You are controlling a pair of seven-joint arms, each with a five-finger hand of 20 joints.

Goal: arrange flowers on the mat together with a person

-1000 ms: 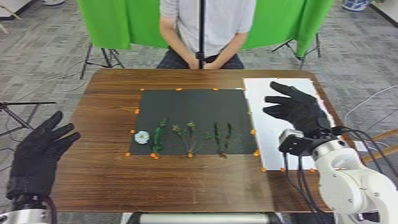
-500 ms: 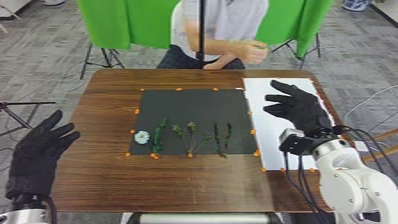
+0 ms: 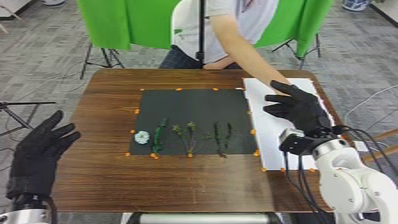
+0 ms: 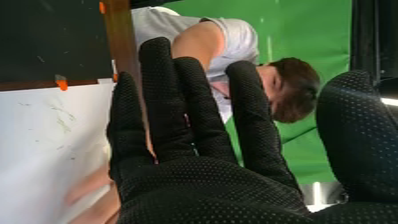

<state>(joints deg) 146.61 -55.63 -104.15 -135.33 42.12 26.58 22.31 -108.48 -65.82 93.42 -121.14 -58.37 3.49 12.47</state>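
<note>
On the dark mat (image 3: 194,106) lie a pale blue flower (image 3: 141,137), a green sprig (image 3: 159,136), a branching stem with small heads (image 3: 190,137) and thin dark green stems (image 3: 221,140), side by side along its near part. Above the white sheet (image 3: 274,157), my right hand (image 3: 305,112) is open and holds nothing. Beyond the table's left edge, my left hand (image 3: 35,157) is open too, with nothing in it. A person's arm (image 3: 253,57) extends to the sheet behind my right hand. In the right wrist view, my right hand (image 4: 209,182) has straight fingers, and the person's blurred hand (image 4: 87,186) is over the white sheet.
Orange markers (image 3: 252,132) edge the mat and sheet. The brown table (image 3: 200,185) surrounds the mat. A thin black pole (image 3: 202,30) stands before the person at the far edge. Faint green bits (image 4: 60,117) show on the sheet in the right wrist view.
The person's arm was down at the lap, then raised, and now reaches forward across the table to the white sheet. Both my hands and the flowers stay where they were.
</note>
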